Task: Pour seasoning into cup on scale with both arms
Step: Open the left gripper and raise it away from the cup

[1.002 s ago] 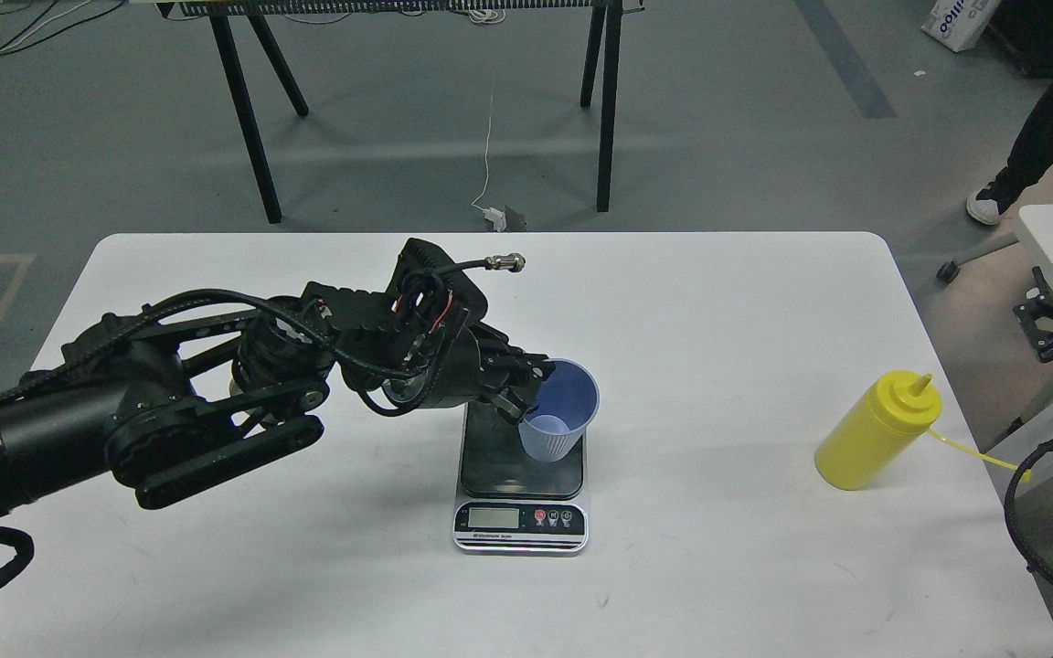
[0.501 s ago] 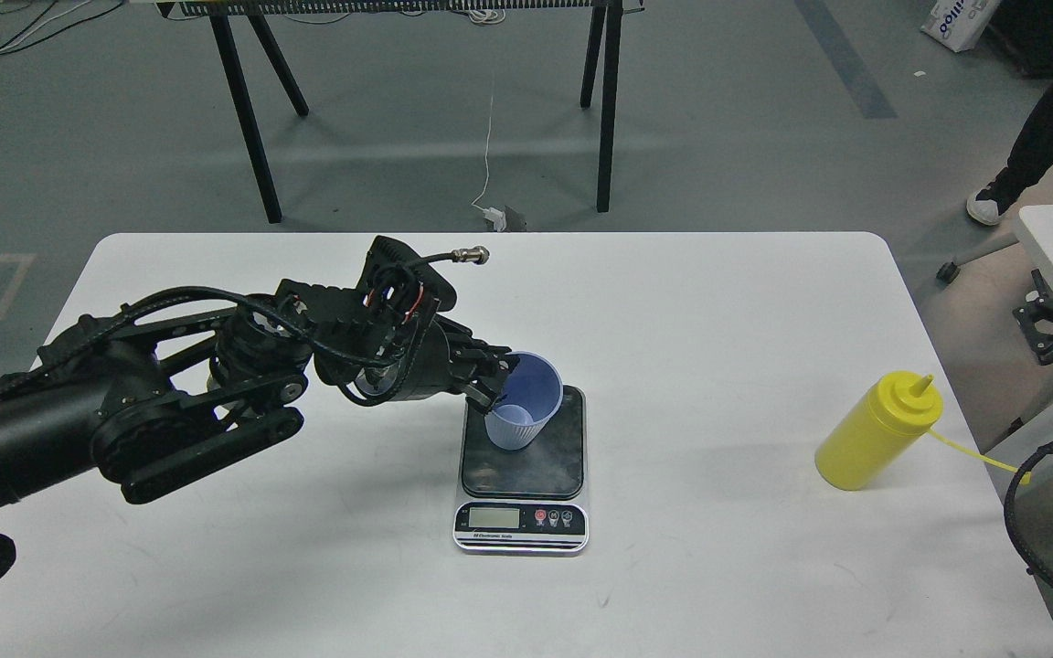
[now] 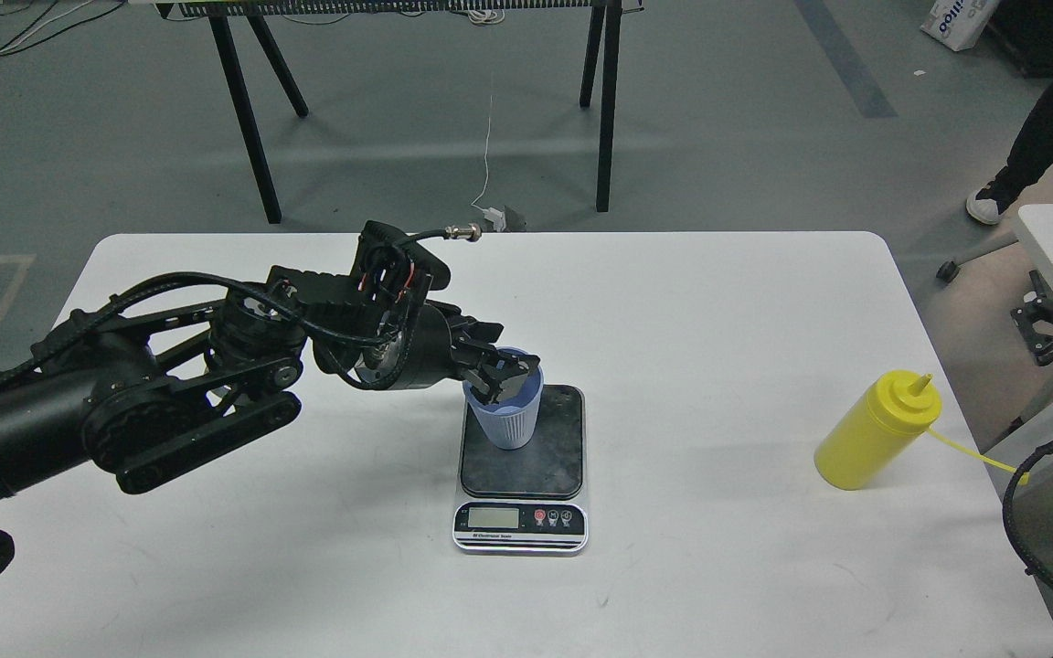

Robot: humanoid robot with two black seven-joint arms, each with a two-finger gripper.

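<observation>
The light-blue ribbed cup [image 3: 509,427] stands upright on the rear left of the scale's dark plate [image 3: 547,461]. The scale [image 3: 520,525] sits at the table's middle, its display facing me. My left gripper [image 3: 501,373] reaches in from the left and is opening at the cup's rim, its fingers covering most of the cup's mouth. The yellow seasoning bottle [image 3: 872,432] stands upright near the table's right edge, its tethered cap hanging off to the right. My right gripper [image 3: 1049,331] is off the table at the far right, dark and small, away from the bottle.
The white table [image 3: 718,567] ends just right of the bottle. A black trestle table [image 3: 252,137] stands behind it on the grey floor. A white chair and a person's leg [image 3: 1029,155] are at the far right.
My left gripper has moved left and back with the cup. The cup has gone from tilted over the plate's right side to upright on its rear left. The bottle has not moved.
</observation>
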